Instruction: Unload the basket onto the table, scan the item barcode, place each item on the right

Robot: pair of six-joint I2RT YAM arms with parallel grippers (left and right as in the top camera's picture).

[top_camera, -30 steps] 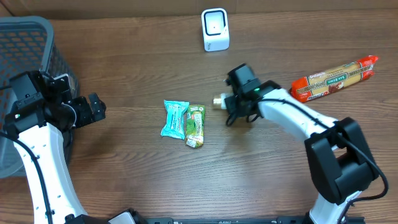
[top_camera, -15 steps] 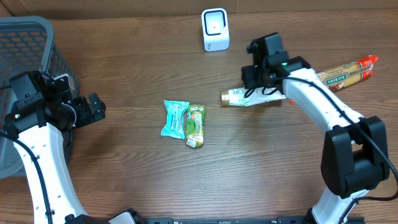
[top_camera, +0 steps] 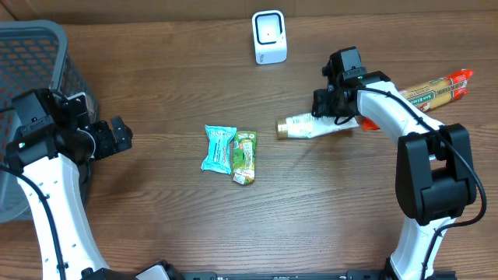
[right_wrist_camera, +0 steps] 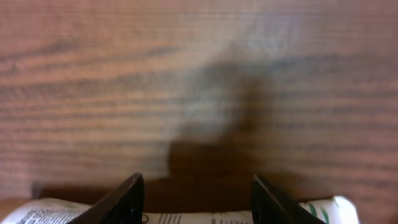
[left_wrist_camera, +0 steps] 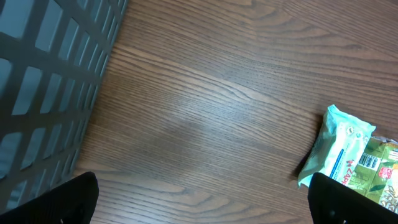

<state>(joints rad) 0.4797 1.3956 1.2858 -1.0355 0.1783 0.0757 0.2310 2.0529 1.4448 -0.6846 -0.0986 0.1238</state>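
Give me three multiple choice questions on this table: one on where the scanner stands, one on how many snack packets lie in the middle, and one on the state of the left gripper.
1. Where does the white scanner stand?
A) near the far edge of the table
B) between the two packets
C) beside the left arm's base

2. How many small snack packets lie side by side mid-table?
A) one
B) two
C) four

3. The left gripper is:
A) shut on a packet
B) open and empty
C) shut on a bottle

Answers:
1 A: in the overhead view the scanner sits well beyond the packets.
2 B: a teal packet and a green packet lie together.
3 B: the left wrist view shows its fingers wide apart over bare wood.
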